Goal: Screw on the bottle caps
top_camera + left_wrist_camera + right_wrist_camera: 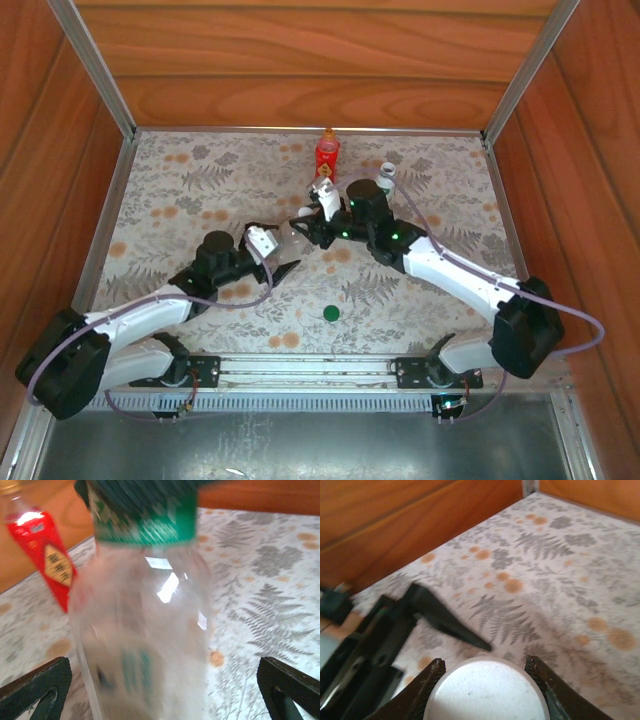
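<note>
At the bottom corners of the left wrist view, the left gripper's (160,695) two dark fingers (35,690) stand wide apart. The clear bottle (145,640) is upright and blurred between them, touching neither. Its cap (145,530) has a green ribbed side and sits on the neck at the top centre of that frame, with a dark shape pressed down over it. Beyond the bottle, at the upper left, the red bottle (47,560) stands on the fern-patterned table (260,580) by the wooden wall.

Low in the right wrist view, the right gripper (485,680) has its fingers (425,690) closed against both sides of the cap, whose round top looks pale from above. One black finger of the left gripper points in from the left just behind it.

Seen from the top camera, a loose green cap (331,313) lies alone on the table in the lower middle, well apart from both grippers. Above it, near the centre, the two grippers meet. Farther up, the red bottle stands at the back edge, and the white bottle (388,180) is to its lower right, beside the right arm.
</note>
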You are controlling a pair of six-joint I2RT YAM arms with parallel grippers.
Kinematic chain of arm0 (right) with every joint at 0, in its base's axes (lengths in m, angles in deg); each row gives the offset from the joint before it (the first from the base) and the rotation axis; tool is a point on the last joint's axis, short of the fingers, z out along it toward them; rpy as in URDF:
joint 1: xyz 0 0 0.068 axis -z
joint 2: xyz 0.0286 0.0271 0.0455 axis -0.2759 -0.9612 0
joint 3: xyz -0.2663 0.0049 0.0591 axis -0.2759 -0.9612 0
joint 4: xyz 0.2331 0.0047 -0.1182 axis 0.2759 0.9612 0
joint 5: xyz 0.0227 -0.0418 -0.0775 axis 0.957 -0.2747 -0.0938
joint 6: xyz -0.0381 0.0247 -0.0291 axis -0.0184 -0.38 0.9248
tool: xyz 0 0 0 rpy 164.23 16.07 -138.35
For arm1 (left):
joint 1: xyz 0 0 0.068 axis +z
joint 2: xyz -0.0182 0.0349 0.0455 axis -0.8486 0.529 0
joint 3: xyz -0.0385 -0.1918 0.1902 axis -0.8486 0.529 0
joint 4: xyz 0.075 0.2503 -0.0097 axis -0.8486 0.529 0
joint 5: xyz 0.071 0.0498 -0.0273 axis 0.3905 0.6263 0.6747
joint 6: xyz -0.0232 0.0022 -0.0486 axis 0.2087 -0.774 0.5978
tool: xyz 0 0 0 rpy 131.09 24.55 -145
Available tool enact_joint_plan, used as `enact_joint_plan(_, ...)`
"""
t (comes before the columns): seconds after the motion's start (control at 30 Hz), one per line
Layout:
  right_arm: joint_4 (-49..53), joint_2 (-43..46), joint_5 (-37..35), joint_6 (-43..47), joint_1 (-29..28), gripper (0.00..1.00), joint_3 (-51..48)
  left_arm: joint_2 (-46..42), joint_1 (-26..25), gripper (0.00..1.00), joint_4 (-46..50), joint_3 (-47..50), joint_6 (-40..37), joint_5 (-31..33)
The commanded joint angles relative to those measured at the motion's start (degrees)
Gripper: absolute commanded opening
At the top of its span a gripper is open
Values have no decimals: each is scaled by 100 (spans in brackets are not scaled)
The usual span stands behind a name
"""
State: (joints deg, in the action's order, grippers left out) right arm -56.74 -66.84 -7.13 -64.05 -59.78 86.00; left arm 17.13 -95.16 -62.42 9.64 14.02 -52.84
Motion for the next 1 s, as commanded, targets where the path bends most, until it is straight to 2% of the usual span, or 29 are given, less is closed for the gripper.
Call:
enact_joint_plan(0.0,208,-453,-862,238,104,30,506,-398,144,100,-36,321,399,915)
enact_joint_plan(0.2,359,-1787,-1149,534,217,34,1763,-889,223,100,-33,674,809,1380)
enact_joint_plan(0.37,728,-2843,-1073,596,344,36,2956,-937,236,100,-36,752,1074,1498)
enact_joint_plan(0.6,1033,-3907,-1278,989,382,39,3966,-882,240,100,-40,721,1195,1530)
enact_joint_plan(0.83,1219,-4242,-1092,1116,390,46,4197,-948,230,100,-55,660,1286,1438)
enact_joint_plan(0.97,1257,-4210,-1051,1050,390,55,4200,-970,234,100,-55,651,1392,1602)
